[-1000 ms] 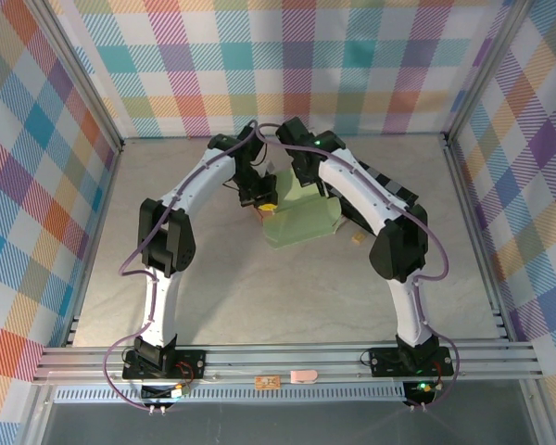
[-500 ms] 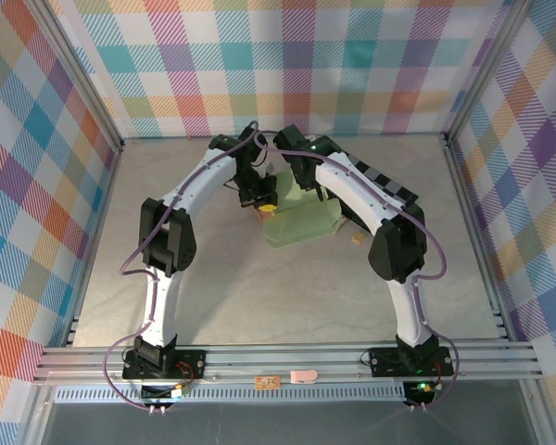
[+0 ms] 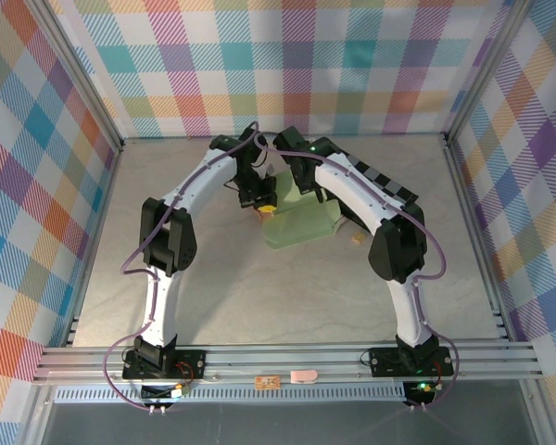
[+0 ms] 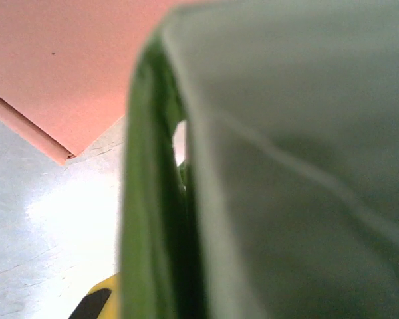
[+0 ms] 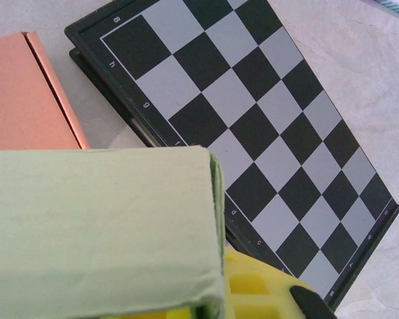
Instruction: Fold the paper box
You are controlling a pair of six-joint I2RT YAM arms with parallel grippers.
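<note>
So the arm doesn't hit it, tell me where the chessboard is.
In the right wrist view the chessboard lies flat on the table, right of the salmon cardboard and beyond the green paper box.

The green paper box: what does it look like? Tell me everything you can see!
The paper box is pale green, thin matte paper, partly folded, raised above the table. The right wrist view shows a doubled wall with a soft rounded fold along its edge. It sits between both arms, beside a chessboard. The left tool and right tool are shut right at its far edge, a yellow finger against the paper; whether they pinch it is unclear.
</note>
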